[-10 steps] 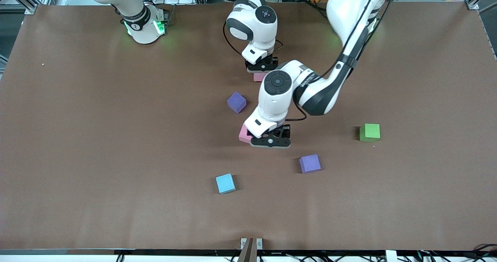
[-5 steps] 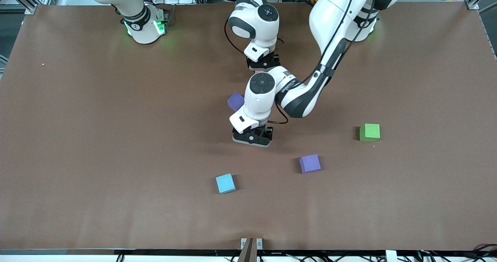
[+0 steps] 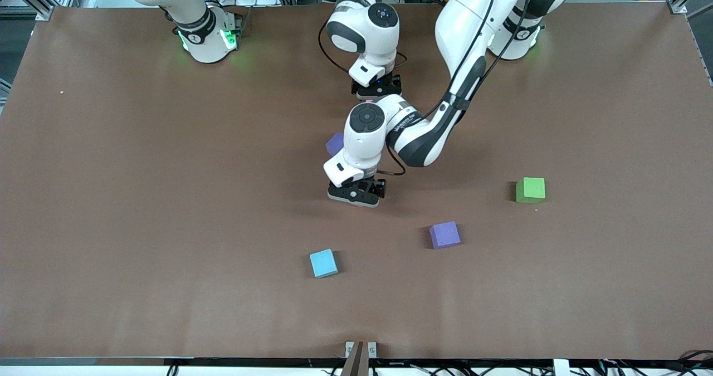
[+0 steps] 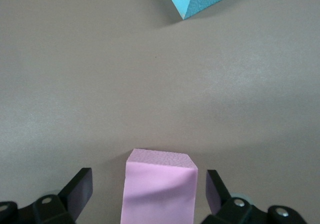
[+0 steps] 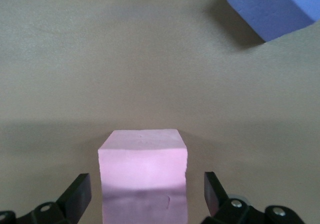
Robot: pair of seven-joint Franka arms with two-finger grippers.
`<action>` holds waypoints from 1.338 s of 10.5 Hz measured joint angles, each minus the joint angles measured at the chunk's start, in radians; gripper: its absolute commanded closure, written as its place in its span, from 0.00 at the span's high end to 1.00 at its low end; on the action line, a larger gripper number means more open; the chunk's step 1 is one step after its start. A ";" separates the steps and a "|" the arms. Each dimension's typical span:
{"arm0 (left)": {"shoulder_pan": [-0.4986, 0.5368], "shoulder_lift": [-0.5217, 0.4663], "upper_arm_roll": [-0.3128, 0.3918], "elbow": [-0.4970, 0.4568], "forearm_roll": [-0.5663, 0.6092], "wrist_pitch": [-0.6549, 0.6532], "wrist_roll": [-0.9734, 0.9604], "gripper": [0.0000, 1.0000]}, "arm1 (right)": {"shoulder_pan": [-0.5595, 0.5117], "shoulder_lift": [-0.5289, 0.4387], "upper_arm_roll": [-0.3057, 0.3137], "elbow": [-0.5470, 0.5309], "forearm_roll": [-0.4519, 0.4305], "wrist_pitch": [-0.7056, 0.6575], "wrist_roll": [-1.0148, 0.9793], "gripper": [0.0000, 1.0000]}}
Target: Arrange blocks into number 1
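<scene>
**Pink cubes framed by both pincers**

Pink block (image 4: 159, 186) sits between the spread, untouching fingers of the left gripper (image 3: 356, 193), low over mid-table; likely a grasp about to begin. The right gripper (image 3: 377, 88), equally open, straddles another pink block (image 5: 143, 176). A purple block (image 5: 272, 8) lies near; bare table surrounds the left gripper.

The left arm hides part of one purple block (image 3: 335, 142). Both wrist views cut off their pink blocks.
</scene>
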 measured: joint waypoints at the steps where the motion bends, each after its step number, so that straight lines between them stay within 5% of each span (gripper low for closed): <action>1: -0.002 0.003 0.000 0.000 0.000 0.000 0.000 1.00 | 0.000 -0.018 0.000 -0.020 0.000 -0.001 0.000 1.00; 4: -0.006 0.019 0.001 0.000 -0.001 0.000 -0.011 1.00 | 0.000 -0.072 -0.002 -0.094 -0.006 -0.002 0.000 1.00; 5: -0.007 0.023 0.001 0.000 -0.002 0.000 -0.023 0.93 | -0.002 -0.094 -0.004 -0.121 -0.007 -0.002 0.001 1.00; 9: -0.009 0.035 0.001 0.000 -0.003 0.000 -0.028 0.00 | -0.045 -0.174 -0.012 -0.217 -0.008 -0.003 0.029 1.00; 14: 0.044 -0.017 -0.029 -0.010 -0.013 -0.034 -0.123 0.00 | -0.121 -0.194 -0.014 -0.249 -0.015 0.029 0.172 1.00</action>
